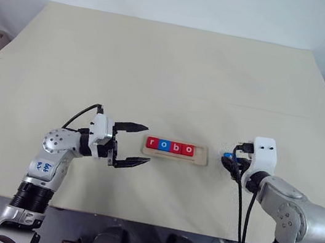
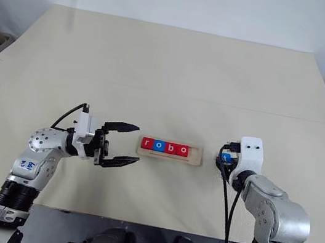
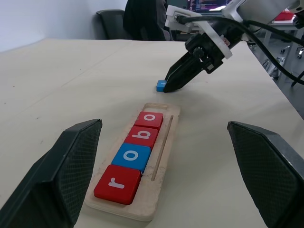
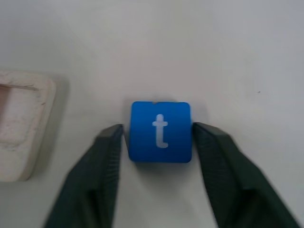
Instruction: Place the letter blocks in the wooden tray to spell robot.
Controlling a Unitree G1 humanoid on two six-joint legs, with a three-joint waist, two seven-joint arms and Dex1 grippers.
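A broad table (image 1: 159, 65) with a matte, cream-coloured top takes up most of the room in front of the robot, its surface smooth and plain. Near the front edge lies the wooden tray (image 3: 167, 156), a long, narrow slab of pale, slightly rough wood with rounded corners and a thin groove running lengthwise. Four letter blocks (image 3: 134, 156) sit in it edge to edge, flat glossy squares with softened corners: a red r, a blue o, a red b and a red o, the white letters reading "robo". The slot at the tray's right end is bare wood.

The left gripper (image 1: 131, 146) hovers level just left of the tray, its two black, finely textured fingers spread wide with nothing between them.

The right gripper (image 4: 159, 135) points down at the table, to the right of the tray and near it. Its tapered dark fingers sit on either side of the blue t block (image 4: 160, 131), flanking it closely. I cannot tell whether they squeeze it or merely frame it.
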